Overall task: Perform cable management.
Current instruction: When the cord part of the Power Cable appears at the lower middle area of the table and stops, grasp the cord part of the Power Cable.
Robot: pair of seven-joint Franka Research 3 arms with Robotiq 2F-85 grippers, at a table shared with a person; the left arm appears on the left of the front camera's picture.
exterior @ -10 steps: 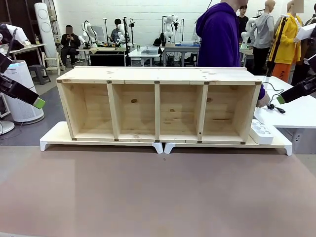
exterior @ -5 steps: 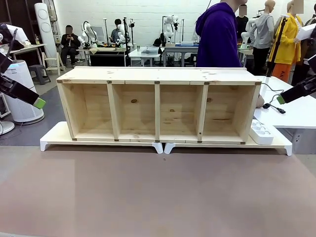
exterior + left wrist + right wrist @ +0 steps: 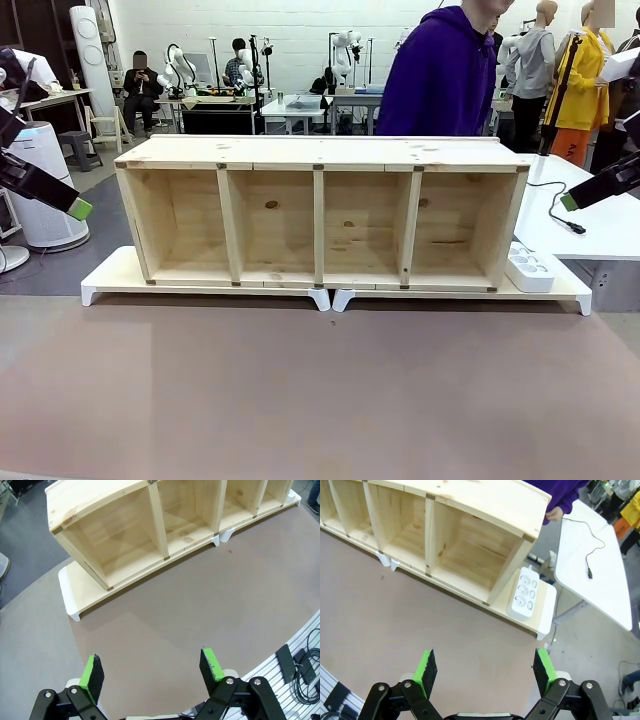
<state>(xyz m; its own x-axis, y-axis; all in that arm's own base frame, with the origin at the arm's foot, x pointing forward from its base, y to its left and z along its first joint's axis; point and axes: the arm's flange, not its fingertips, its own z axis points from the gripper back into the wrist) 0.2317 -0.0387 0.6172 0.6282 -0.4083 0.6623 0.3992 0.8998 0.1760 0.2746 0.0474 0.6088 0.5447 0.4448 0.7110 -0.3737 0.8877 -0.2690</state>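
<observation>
The thin black cable (image 3: 556,196) lies on the white side table (image 3: 600,235) at the right, its small plug (image 3: 579,229) toward the near end. In the right wrist view the cable (image 3: 594,535) curves across that table top to the plug (image 3: 590,573). My right gripper (image 3: 570,200) hovers open just beside the cable, over the table, empty (image 3: 485,666). At the far left edge, well away from the cable, my left gripper (image 3: 78,208) hangs open with nothing between its green pads (image 3: 151,669).
A long wooden shelf (image 3: 320,150) with several open compartments stands on white risers (image 3: 120,275) across the table. A white power strip (image 3: 530,268) rests on the riser's right end. A person in a purple hoodie (image 3: 445,75) stands behind the shelf.
The person's hand has drawn back behind the shelf, still holding the far end of the cable, leaving the plug a little farther right on the white table. Both arms have stayed still.
</observation>
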